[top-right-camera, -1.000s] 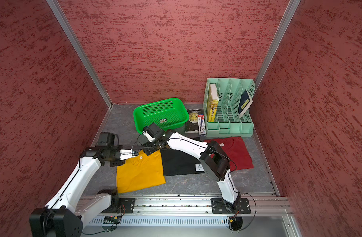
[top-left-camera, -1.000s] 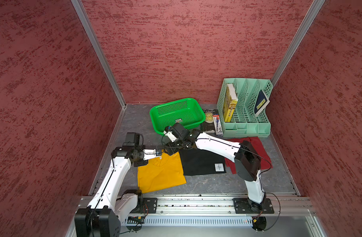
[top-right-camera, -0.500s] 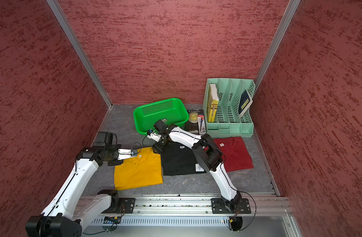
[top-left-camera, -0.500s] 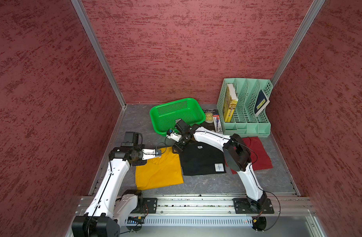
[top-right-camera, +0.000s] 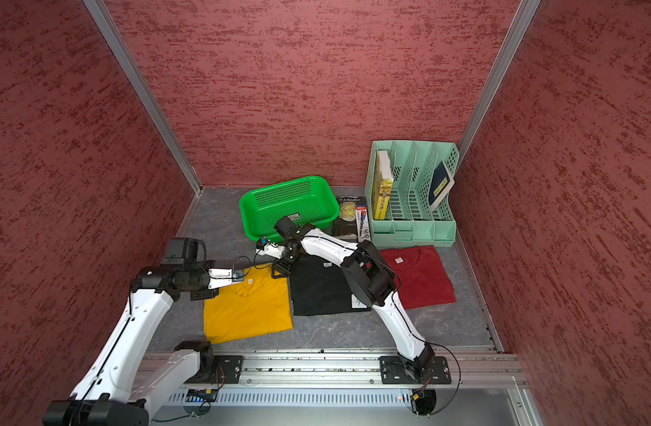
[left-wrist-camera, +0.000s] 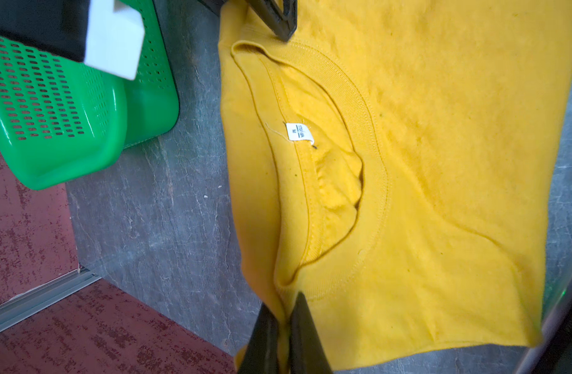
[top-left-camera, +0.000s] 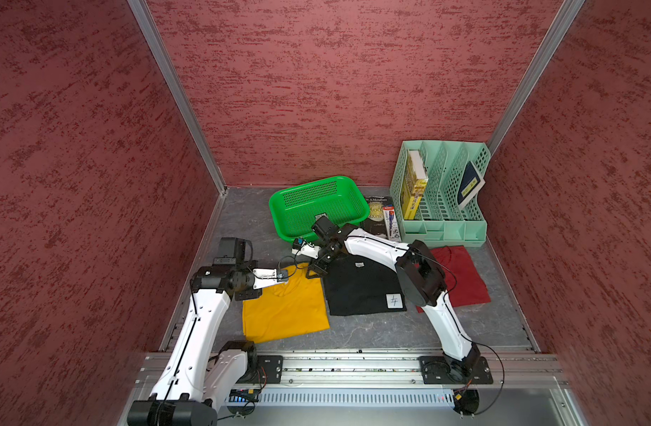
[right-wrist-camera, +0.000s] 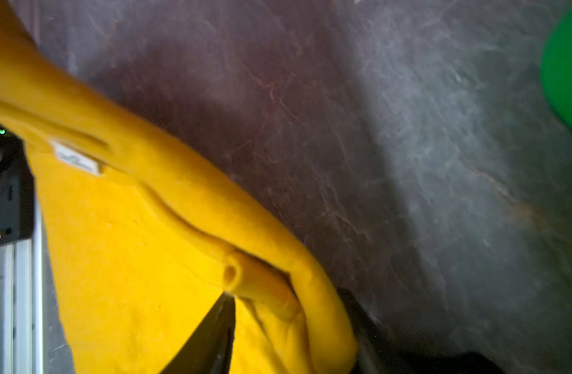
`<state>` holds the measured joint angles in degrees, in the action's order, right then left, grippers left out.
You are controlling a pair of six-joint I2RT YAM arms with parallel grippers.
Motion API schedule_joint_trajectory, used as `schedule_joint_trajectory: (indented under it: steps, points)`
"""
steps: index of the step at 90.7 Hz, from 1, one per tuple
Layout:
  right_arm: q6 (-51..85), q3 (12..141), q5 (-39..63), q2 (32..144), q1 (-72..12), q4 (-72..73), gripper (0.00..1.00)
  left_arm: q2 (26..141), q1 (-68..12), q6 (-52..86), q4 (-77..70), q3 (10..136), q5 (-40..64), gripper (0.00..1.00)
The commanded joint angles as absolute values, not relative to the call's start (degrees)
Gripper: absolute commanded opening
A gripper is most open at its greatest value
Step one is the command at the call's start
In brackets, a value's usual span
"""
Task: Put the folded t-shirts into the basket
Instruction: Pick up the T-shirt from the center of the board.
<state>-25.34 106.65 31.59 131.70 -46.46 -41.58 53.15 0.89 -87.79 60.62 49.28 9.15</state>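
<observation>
Left wrist view puts the mustard yellow t-shirt [left-wrist-camera: 440, 162] right under the lens, collar and small white neck tag [left-wrist-camera: 299, 132] facing up. The left gripper [left-wrist-camera: 283, 307] has its jaws closed tight on the cloth at the collar-side edge. At the other end of that edge the right gripper [right-wrist-camera: 288, 301] has a thick fold of yellow cloth between its jaws. From the right wrist view I cannot tell whether they are clamped on it or only straddling it. In both top views the shirt lies flat on the grey desk [top-left-camera: 243, 221] in front of the left arm, with only its far edge rucked up between the two arms. Just beside it is the black t-shirt [top-left-camera: 361, 291], its white square label [top-left-camera: 394, 300] at the near corner. Beyond that, the dark red t-shirt [top-left-camera: 464, 276] is partly hidden behind the right arm's elbow. All three shirts are on the desk, outside the basket [top-left-camera: 309, 217], which sits near the back wall just past the yellow shirt's gripped edge. A dark book [top-left-camera: 375, 217] and a pen packet [top-left-camera: 392, 223] lie flat between the basket and the mint-green file organizer [top-left-camera: 445, 228]. The organizer holds a yellow book [top-left-camera: 414, 188] and a dark blue booklet [top-left-camera: 469, 184].
</observation>
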Motion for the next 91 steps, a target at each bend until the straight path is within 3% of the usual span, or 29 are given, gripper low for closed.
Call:
schedule_joint_trajectory:
  steps: [1,6,21,33,55,73,91]
  points:
    - [-29.1,106.8,39.7,130.8,-46.7,-41.9,0.26,52.3,2.2,-86.6,62.3,52.5,12.1,0.0]
    - [-29.6,106.8,41.2,129.8,-46.5,-42.6,0.13,52.6,2.7,-85.9,62.9,53.4,12.6,0.0]
    - [-28.2,103.9,44.4,124.3,-45.8,-41.4,0.0,53.7,4.9,-85.6,65.1,56.3,13.5,0.0]
    - [-24.8,98.5,44.6,116.6,-45.7,-37.0,0.0,53.3,5.5,-85.6,67.1,57.7,14.0,0.0]
    - [-18.6,90.9,33.1,100.8,-45.7,-34.6,0.0,52.9,3.3,-79.8,69.7,62.2,15.7,0.0]
    - [-16.9,89.0,17.8,89.5,-45.7,-37.6,0.0,56.6,-4.6,-67.4,72.5,71.1,15.6,0.0]
    - [-17.9,91.2,2.9,86.1,-44.6,-38.5,0.0,63.4,-15.7,-57.7,69.2,77.7,14.7,0.0]
